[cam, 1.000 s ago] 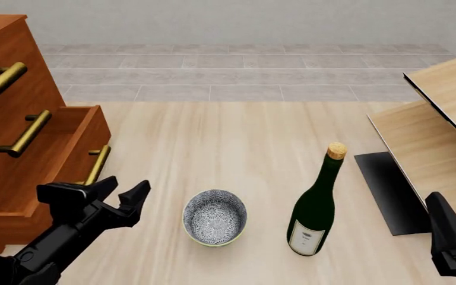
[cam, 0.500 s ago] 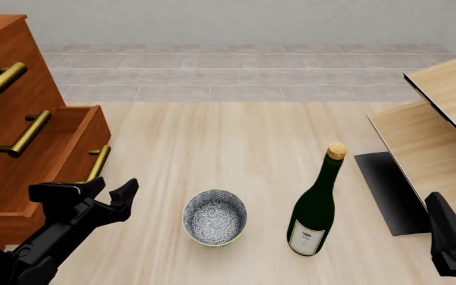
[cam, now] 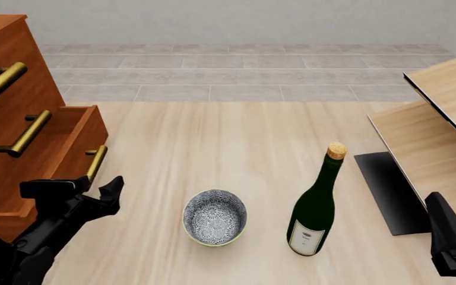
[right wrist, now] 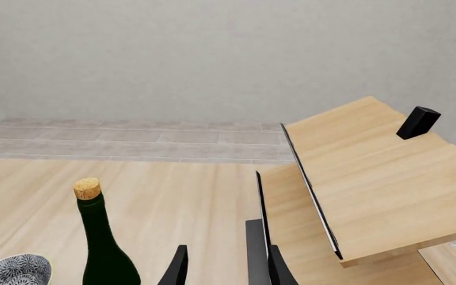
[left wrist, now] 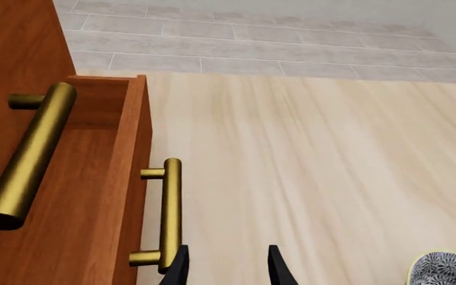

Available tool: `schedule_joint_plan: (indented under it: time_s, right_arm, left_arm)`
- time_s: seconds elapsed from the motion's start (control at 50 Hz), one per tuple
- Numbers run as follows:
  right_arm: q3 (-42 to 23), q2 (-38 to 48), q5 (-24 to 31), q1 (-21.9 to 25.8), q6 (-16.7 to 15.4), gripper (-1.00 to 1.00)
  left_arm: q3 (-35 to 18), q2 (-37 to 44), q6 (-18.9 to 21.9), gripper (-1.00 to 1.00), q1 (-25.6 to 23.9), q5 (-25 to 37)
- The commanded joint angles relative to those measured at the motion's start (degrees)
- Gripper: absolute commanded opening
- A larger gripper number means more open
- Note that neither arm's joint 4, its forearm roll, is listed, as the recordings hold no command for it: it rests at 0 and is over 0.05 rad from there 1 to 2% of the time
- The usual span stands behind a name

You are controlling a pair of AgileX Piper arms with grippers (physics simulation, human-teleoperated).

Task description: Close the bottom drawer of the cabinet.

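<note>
the cabinet (cam: 6, 101) stands at the far left of the counter (cam: 212, 136), and the bottom drawer (cam: 50, 151) juts out of it, open, its brass handle (cam: 95, 163) facing the bowl side. the left claw (cam: 81, 193) hangs low just in front of that drawer, its fingers apart and holding nothing; in the left wrist view the near end of the handle (left wrist: 168, 214) sits just beside one fingertip (left wrist: 182, 267), though whether they touch is unclear. a patterned bowl (cam: 214, 217) rests near the middle of the counter, with a corked green bottle (cam: 317, 208) upright to its right. the right claw (right wrist: 224, 264) stays low at the right edge, beside the pale wood furniture (cam: 438, 124), its fingers apart and empty.
</note>
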Motion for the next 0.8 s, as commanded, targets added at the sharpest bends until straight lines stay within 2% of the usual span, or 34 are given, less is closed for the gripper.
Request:
schedule_joint_plan:
  time_s: [0.02,0.24,0.8]
  right_arm:
    - [-0.04,0.03,-0.01,-0.11,0.01,1.00]
    - [0.02,0.01,-0.01,0.09,0.11,1.00]
    - [0.06,0.23,0.08,0.65,-0.04,1.00]
  left_arm:
    - [-1.40,2.18,1.92,1.00,3.90,0.06]
    - [-2.01,3.19,4.57,1.00,6.85,0.04]
    - [-2.52,2.73,7.30,1.00,11.34,0.14]
